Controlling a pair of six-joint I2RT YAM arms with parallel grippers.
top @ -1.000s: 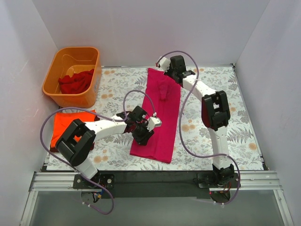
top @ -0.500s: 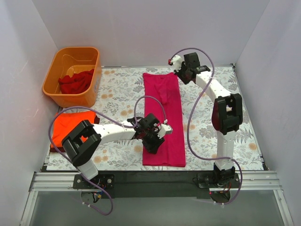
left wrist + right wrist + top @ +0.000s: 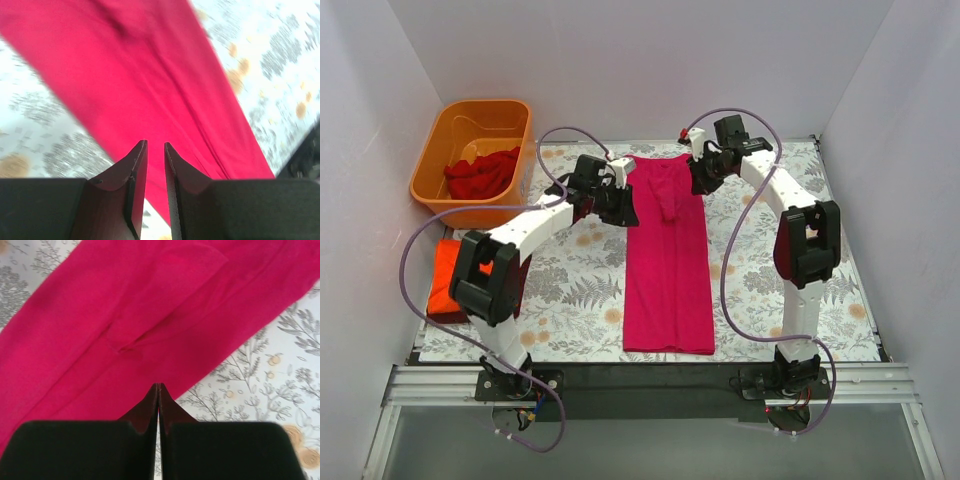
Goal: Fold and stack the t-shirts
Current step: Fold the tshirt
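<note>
A magenta-pink t-shirt [image 3: 667, 270] lies flat as a long narrow strip down the middle of the table, a sleeve folded onto its upper part. My left gripper [image 3: 628, 208] hovers at the strip's upper left edge; in the left wrist view its jaws [image 3: 155, 144] stand a narrow gap apart with the pink cloth [image 3: 150, 75] and the table cover beyond them. My right gripper [image 3: 698, 182] is at the upper right edge, shut [image 3: 158, 385], its tip at the border of the pink cloth [image 3: 125, 340], nothing pinched. An orange t-shirt [image 3: 442, 285] lies folded at the left.
An orange plastic tub [image 3: 440, 195] stands at the back left with a deep red t-shirt [image 3: 480, 172] crumpled inside. The floral table cover [image 3: 570, 290] shows on both sides of the strip. White walls close in the left, right and back.
The pink shirt went from slanted to a straight strip. My left arm swung from its lower left edge up to its upper left edge, jaws narrowing. The right gripper shifted right, then slightly down.
</note>
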